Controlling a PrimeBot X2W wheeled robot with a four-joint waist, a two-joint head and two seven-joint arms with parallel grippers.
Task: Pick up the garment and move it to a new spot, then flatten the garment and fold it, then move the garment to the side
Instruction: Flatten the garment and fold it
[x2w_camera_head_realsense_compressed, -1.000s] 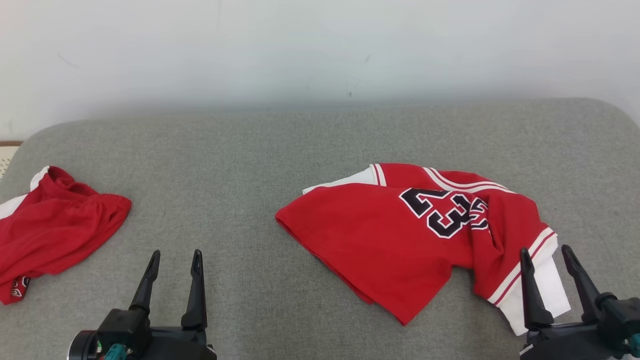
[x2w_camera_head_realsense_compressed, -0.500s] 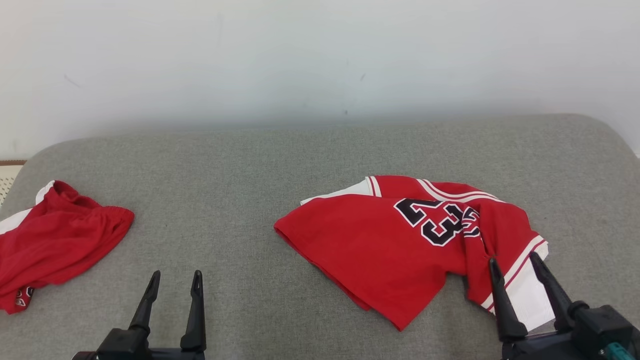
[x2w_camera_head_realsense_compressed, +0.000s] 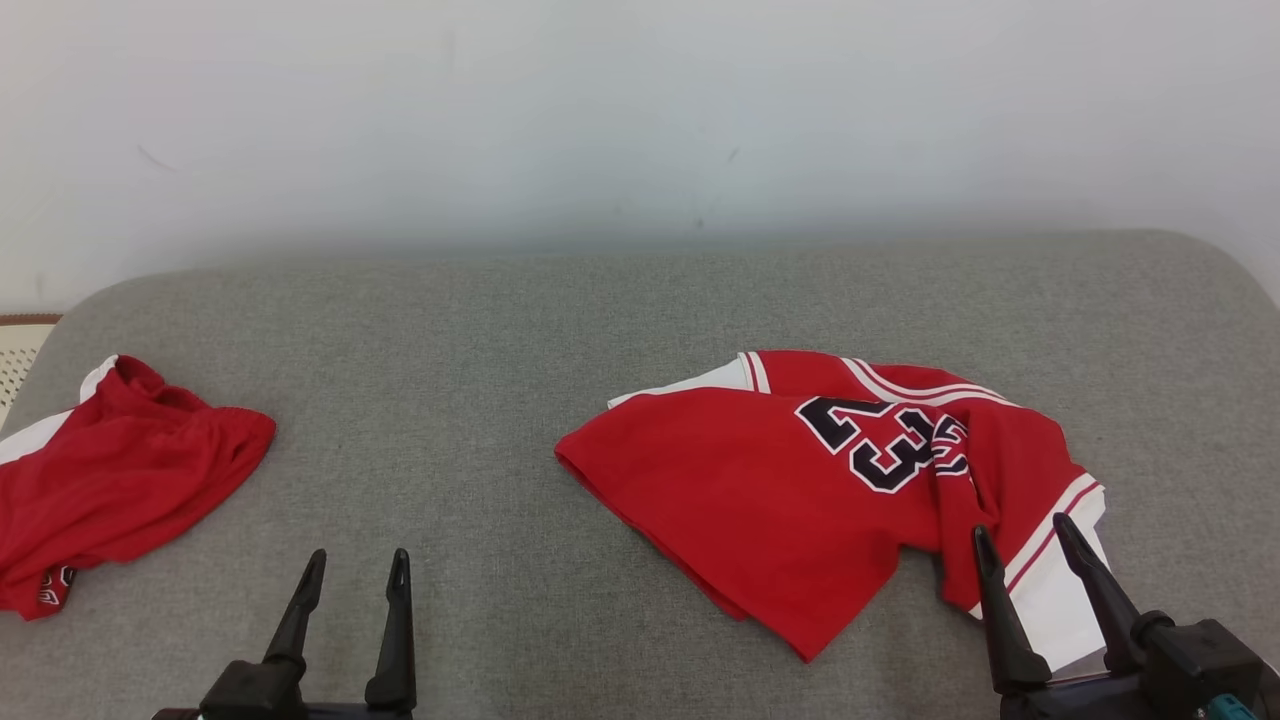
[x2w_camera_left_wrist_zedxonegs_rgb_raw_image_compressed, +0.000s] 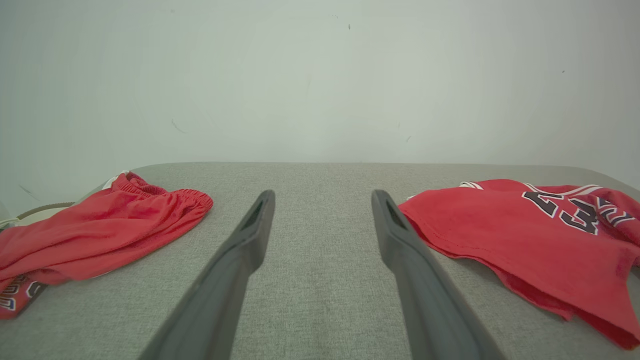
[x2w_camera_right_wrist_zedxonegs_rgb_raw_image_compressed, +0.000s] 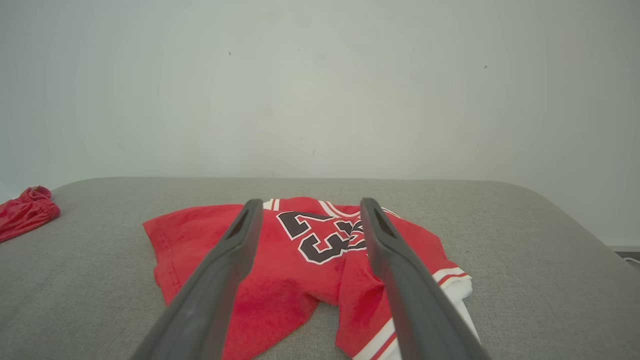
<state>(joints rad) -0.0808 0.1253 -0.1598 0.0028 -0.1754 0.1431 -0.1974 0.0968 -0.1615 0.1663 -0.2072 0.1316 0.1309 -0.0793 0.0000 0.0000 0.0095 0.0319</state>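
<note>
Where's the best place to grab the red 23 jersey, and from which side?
Grip the white-trimmed corner of the jersey at its near right, coming from the robot's side with the right end effector. The cloth there is bunched into folds right ahead of its open jaws; elsewhere it lies flat.

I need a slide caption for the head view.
Open right gripper near a crumpled red jersey on a grey surface; red shorts lie left.

Jersey (x2w_camera_head_realsense_compressed: 800, 500) lies on padded surface (x2w_camera_head_realsense_compressed: 450, 380), right of centre. Shorts (x2w_camera_head_realsense_compressed: 110, 490) lie on the same surface at its left edge, well apart from jersey. Wall (x2w_camera_head_realsense_compressed: 600, 120) behind surface. Left gripper (x2w_camera_head_realsense_compressed: 358, 555) near, between the two garments; right gripper (x2w_camera_head_realsense_compressed: 1020, 525) at jersey's near-right corner.
</note>
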